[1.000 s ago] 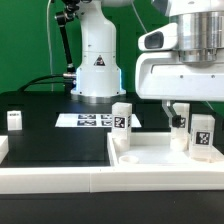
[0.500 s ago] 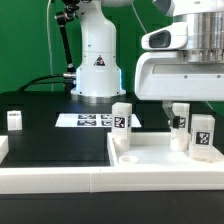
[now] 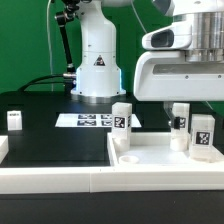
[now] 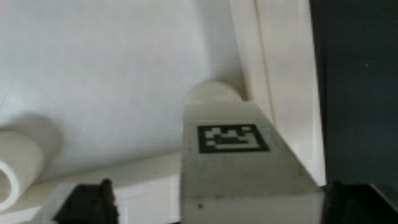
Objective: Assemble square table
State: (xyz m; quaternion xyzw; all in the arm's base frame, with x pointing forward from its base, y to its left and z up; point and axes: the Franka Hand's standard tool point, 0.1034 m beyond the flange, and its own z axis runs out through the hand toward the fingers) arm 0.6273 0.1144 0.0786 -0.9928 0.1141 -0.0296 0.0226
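The white square table top [image 3: 150, 160] with its raised rim lies at the front of the exterior view's right. Three white tagged legs stand on or by it: one [image 3: 121, 117] at its far left corner, one [image 3: 203, 135] at the right, and one [image 3: 180, 120] between them. In the wrist view the right-hand leg [image 4: 240, 150] stands between my fingers [image 4: 89, 200], and my gripper [image 4: 222, 200] is open around it. One finger is clearly apart from the leg and the other is very close to it. A fourth leg [image 3: 14, 120] lies far off at the left.
The marker board [image 3: 88, 120] lies on the black surface in front of the robot base [image 3: 95, 60]. A long white rail [image 3: 50, 180] borders the front. A rounded white boss [image 4: 18, 160] rises from the table top near the straddled leg.
My gripper has turned a little in place. The legs and the table top have not moved.
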